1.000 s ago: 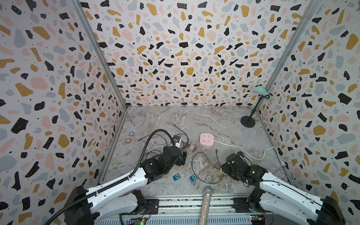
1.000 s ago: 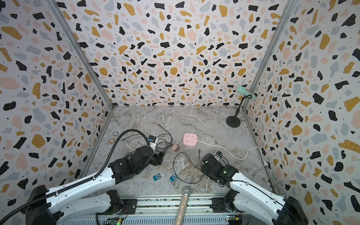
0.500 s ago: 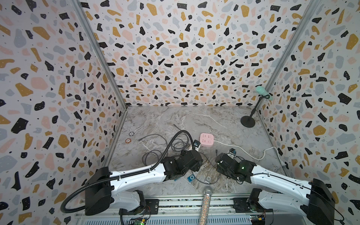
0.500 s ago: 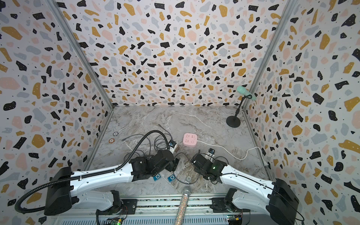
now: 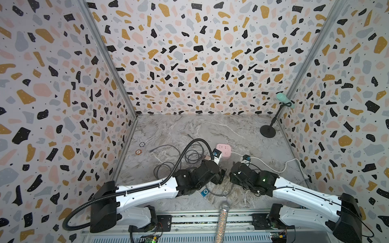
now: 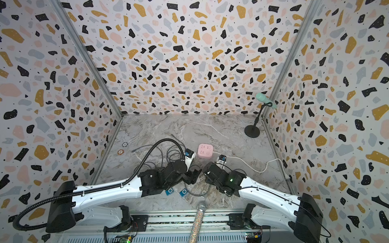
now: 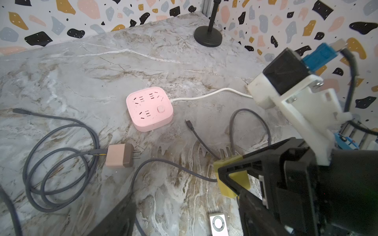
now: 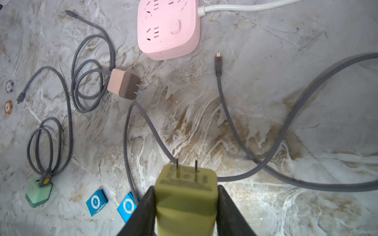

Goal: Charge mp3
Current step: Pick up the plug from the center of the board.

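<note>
While none of the mp3 players shows a plug in its port, as far as the views tell, charging has barely begun. A blue mp3 player (image 8: 96,202), a second blue mp3 player (image 8: 127,205) and a silver mp3 player (image 7: 218,223) lie flat on the table (image 7: 81,61), on the robot's side of the pink power strip (image 7: 150,108) and well apart from it. Between them and the power strip, the right tool (image 8: 185,189) is clamped on a yellow-green charger (image 8: 185,204), its prongs aimed at the power strip but short of the sockets. A grey cable's small connector (image 8: 218,61) lies loose just beside the power strip. The left tool (image 5: 220,176) hovers on the robot's side of the power strip, jaws apart, nothing seen between them. A pink-brown charger (image 8: 122,83), also unplugged, rests near the power strip. By this reading the charger is in hand. Seating it in the power strip and fitting the connector to a player are left to do.
</note>
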Motion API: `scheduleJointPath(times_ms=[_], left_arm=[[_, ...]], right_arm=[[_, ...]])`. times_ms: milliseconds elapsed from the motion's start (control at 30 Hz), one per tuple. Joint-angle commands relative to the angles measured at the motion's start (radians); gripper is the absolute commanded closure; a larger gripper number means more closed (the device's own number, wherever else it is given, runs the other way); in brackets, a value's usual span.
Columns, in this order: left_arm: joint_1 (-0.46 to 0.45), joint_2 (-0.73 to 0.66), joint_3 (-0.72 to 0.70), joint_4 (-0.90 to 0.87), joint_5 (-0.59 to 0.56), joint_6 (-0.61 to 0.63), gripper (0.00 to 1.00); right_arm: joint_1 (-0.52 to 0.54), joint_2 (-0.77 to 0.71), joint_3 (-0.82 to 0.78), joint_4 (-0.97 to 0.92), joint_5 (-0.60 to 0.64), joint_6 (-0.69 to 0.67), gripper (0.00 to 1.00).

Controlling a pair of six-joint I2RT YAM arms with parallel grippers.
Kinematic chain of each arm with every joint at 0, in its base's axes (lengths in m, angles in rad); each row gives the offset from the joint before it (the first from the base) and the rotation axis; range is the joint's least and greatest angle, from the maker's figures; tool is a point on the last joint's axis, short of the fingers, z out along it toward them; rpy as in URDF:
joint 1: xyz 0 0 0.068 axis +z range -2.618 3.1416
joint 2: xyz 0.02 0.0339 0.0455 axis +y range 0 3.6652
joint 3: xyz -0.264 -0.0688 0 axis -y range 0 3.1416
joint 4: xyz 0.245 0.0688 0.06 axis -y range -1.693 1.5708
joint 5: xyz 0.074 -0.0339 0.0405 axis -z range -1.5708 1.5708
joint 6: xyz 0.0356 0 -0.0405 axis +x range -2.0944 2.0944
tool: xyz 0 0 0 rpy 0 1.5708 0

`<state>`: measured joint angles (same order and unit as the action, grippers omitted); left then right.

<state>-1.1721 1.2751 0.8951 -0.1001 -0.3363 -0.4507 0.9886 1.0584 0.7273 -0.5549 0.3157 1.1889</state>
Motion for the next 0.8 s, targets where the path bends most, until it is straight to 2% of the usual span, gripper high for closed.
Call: scheduleJointPath(times_ms=[0,133,267,500,767], left_arm=[[0.003,-0.056,-0.112,0.126,0.027,-0.037,0.21],[0.003,-0.137,-0.229,0.232,0.029,-0.065,0.22],[0.012,-0.165,-0.297,0.342,0.067,-0.071,0.22],[0.065,-0.095,-0.341,0.549,0.175,-0.101,0.23],[0.156,-0.023,-0.356,0.669,0.255,-0.151,0.27]], right_arm=[[-0.028,-0.009,0.042,0.026,-0.027,-0.042,1.00],[-0.114,0.001,0.071,0.061,-0.119,-0.074,1.00],[-0.144,0.017,0.127,0.067,-0.128,-0.080,1.00],[-0.161,0.099,0.174,0.126,-0.219,-0.069,1.00],[-0.166,0.102,0.171,0.196,-0.263,-0.025,1.00]])
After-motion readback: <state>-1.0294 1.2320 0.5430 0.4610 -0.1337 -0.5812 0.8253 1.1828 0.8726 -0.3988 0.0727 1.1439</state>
